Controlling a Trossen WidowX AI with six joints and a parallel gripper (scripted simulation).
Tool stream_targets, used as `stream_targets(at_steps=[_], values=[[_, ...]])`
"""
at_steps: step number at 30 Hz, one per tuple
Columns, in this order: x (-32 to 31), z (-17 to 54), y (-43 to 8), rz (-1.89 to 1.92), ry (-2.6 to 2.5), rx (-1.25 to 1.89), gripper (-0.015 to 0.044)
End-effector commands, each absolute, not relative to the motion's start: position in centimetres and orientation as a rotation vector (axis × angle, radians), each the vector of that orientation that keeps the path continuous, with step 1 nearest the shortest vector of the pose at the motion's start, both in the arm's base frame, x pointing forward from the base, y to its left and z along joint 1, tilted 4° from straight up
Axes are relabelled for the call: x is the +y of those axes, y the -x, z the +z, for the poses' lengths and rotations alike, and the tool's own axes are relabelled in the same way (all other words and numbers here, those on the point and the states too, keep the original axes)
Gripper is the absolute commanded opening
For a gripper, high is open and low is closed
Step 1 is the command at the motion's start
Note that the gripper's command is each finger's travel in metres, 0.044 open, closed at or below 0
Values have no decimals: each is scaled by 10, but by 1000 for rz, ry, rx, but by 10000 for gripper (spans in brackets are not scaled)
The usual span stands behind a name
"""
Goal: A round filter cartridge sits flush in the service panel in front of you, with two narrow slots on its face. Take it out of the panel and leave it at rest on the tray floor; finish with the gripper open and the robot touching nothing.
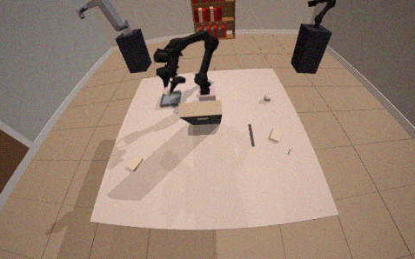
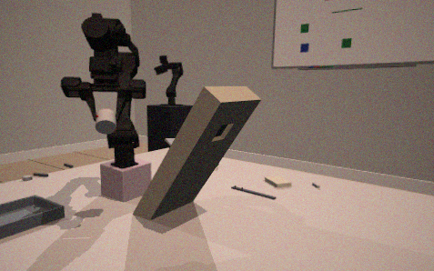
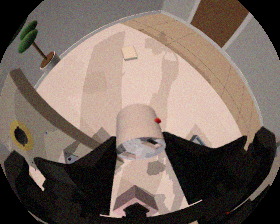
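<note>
The white round cartridge [image 1: 167, 91] [image 2: 105, 120] [image 3: 137, 122] is out of the panel and held in the air. My gripper [image 2: 107, 115] [image 3: 139, 138] is shut on it. A red dot shows on its side, and a dark slot on its near end in the wrist view. The dark grey tray [image 1: 162, 104] [image 2: 22, 227] lies on the mat; in the exterior view the cartridge hangs higher and to its right. The leaning service panel [image 1: 201, 108] [image 2: 176, 159] [image 3: 51, 125] shows an empty dark hole in a yellow ring [image 3: 31, 135] in the wrist view.
The pink arm base [image 2: 113, 182] stands between tray and panel in the exterior view. A dark rod [image 1: 251, 135] [image 2: 254, 193], a beige block [image 1: 275, 135] [image 2: 277, 181] and another beige block [image 1: 134, 162] [image 3: 129, 53] lie on the pale mat [image 1: 221, 187].
</note>
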State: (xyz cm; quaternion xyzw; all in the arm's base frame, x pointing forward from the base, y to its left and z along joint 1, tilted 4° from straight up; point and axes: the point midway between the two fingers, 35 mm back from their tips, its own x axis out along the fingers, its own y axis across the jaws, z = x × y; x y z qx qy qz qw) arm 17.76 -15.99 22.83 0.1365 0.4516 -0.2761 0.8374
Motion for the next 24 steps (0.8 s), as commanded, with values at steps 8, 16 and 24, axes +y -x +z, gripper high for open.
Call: stream_targets(at_steps=[8,16,24], values=[[-197,219,-148,-809,-426,904,0],[-221,210,-121,-971,-526,860,0],[-235,197,-108,-1036,-566,844,0]])
